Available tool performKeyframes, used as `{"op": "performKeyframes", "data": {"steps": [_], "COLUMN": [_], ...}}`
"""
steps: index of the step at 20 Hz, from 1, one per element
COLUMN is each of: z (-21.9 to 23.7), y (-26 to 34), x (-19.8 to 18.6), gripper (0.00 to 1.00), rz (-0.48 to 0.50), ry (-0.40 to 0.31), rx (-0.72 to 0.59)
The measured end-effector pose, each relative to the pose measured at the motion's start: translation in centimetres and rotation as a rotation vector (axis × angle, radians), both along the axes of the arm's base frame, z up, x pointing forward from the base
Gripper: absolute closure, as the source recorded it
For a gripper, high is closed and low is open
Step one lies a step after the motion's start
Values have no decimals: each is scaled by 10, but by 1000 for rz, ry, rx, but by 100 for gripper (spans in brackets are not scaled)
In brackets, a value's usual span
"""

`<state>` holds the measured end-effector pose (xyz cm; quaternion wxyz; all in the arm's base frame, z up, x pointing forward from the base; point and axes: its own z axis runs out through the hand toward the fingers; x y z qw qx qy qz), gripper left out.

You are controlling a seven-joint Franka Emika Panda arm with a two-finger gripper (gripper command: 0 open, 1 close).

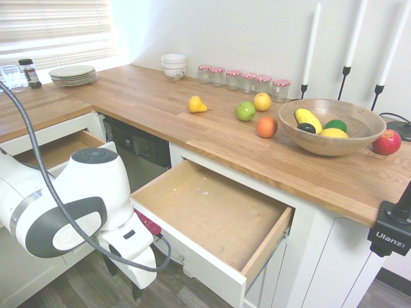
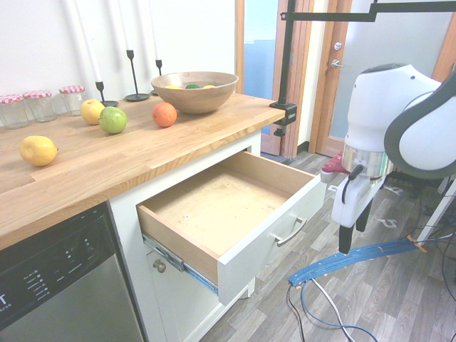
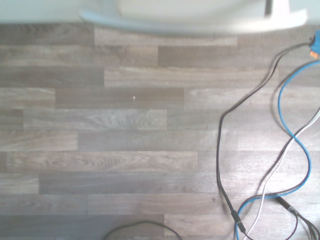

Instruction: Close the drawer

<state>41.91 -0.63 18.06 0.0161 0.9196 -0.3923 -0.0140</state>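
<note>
The drawer [image 2: 214,206] stands pulled far out from under the wooden counter, empty, with its plywood bottom showing. Its white front [image 2: 253,253] carries a curved silver handle [image 2: 288,231]. In the first exterior view the drawer [image 1: 212,212] fills the middle. My gripper [image 2: 354,231] hangs in front of the drawer front, a short way out from the handle and not touching it. It points down at the floor, open, with nothing between its dark fingers [image 2: 345,241]. In the first exterior view the gripper [image 1: 125,282] is low at the left. The wrist view shows floorboards and a blurred pale edge [image 3: 190,20].
A narrower drawer [image 1: 58,151] is also open left of the dishwasher [image 1: 138,154]. The wooden counter [image 1: 192,135] holds loose fruit, a bowl of fruit [image 1: 331,125], jars and candlesticks. Blue and dark cables [image 2: 342,260] lie on the wood floor under the gripper.
</note>
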Motion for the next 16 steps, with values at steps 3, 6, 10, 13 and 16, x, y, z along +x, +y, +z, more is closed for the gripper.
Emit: {"op": "performKeyframes", "data": {"steps": [3, 6, 10, 13, 16], "z": [-29, -53, -62, -64, -69], "y": [-2, 0, 8, 7, 4], "x": [-4, -1, 9, 13, 16], "gripper": [0, 0, 100, 100, 100], "rz": [10, 18, 33, 41, 42], "ry": [8, -19, -105, -143, -148], "rx": [-13, -8, 34, 34, 34]}}
